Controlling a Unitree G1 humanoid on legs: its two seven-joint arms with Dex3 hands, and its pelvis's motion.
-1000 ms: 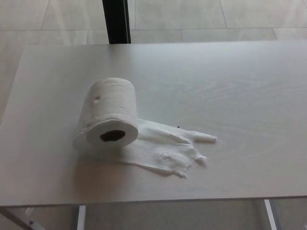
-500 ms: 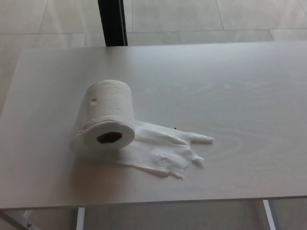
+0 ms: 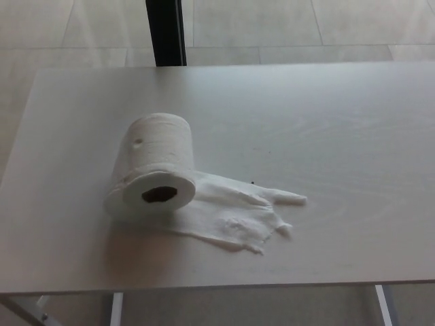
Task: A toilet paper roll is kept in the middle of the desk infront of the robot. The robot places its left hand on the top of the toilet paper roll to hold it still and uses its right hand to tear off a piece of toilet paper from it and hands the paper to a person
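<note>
A white toilet paper roll [image 3: 155,161] lies on its side on the desk [image 3: 326,122], left of centre, with its dark core hole facing me. A loose, crumpled tail of paper [image 3: 234,210] spreads from under the roll to the right, ending in ragged torn points. Neither of my hands shows in the head view.
The desk's front edge runs along the bottom of the picture, with white legs [image 3: 114,309] below it. A dark vertical post [image 3: 165,30] stands behind the far edge. Pale tiled floor surrounds the desk.
Only the camera has shifted slightly, right and then back left; the roll and its paper tail lie as before.
</note>
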